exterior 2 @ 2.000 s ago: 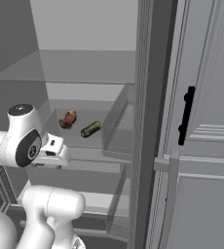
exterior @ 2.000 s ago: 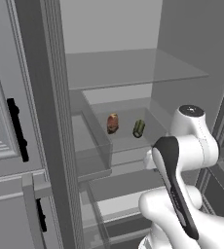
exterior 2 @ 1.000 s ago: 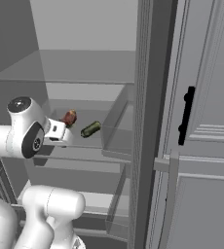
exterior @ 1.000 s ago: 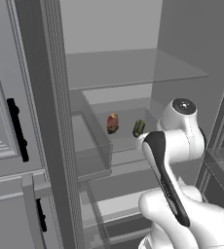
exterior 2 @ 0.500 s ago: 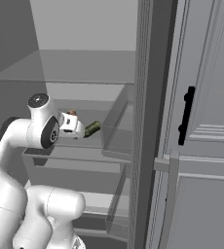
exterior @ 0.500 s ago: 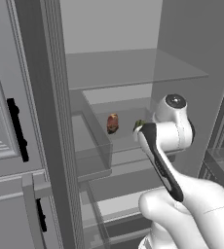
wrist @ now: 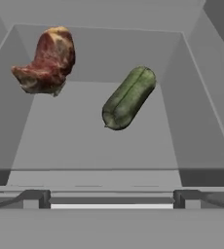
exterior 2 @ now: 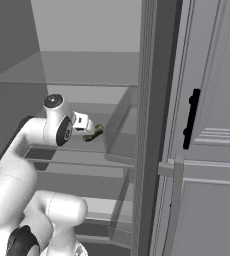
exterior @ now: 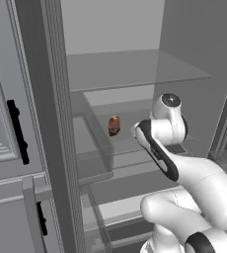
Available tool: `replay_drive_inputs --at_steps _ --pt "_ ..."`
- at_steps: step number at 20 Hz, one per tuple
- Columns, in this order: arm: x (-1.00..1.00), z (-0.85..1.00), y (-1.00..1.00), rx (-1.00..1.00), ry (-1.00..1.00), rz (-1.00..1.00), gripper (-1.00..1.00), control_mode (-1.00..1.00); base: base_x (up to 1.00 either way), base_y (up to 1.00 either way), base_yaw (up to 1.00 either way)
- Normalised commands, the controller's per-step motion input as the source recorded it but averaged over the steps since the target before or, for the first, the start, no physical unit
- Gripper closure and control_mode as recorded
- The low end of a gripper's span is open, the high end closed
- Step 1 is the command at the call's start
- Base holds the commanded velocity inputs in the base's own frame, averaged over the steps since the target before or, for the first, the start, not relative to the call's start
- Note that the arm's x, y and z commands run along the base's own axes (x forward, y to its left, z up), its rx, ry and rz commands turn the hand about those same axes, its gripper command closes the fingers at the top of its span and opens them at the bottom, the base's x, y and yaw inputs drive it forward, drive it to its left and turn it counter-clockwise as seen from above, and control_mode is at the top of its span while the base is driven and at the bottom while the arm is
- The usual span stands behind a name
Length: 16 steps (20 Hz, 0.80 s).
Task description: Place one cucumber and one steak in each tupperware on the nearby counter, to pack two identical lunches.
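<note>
- My fingers [wrist: 111, 197] stood spread as wide as they go, two dark tips low in the hand view, with nothing between them and touching nothing.
- In the right base view I saw the hand [exterior 2: 81, 122] reaching into the open fridge, level with the glass-walled drawer [exterior 2: 118, 120].
- Just ahead of the fingers lay the cucumber [wrist: 128, 98], dark green, ridged along its length, lying slantwise on the drawer floor with its near end lower left in the hand view; from the right base view I caught it [exterior 2: 94, 133] just past the hand.
- To its left and a little farther back I saw the steak [wrist: 46, 62], reddish brown with a pale fatty edge; the two lay near each other but apart. The left base view showed the steak [exterior: 114, 125] beside the hand.
- Bare grey floor lay all round both pieces, and the drawer walls rose on either side and behind.
- Above, I had a glass shelf [exterior: 135, 69] over the drawer.
</note>
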Motion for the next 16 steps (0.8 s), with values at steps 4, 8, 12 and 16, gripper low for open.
replay_drive_inputs --at_steps 4,8,12,16 --pt "0.77 -0.29 0.00 0.00 0.00 0.00 -1.00 -1.00 0.00 0.00 0.00" --pt "0.75 -0.37 0.00 0.00 0.00 0.00 -1.00 -1.00 0.00 0.00 0.00" --pt "0.69 -0.03 0.00 0.00 0.00 0.00 -1.00 -1.00 0.00 0.00 0.00" --pt "0.55 -0.02 -0.03 0.00 0.00 0.00 -1.00 -1.00 0.00 0.00 0.00"
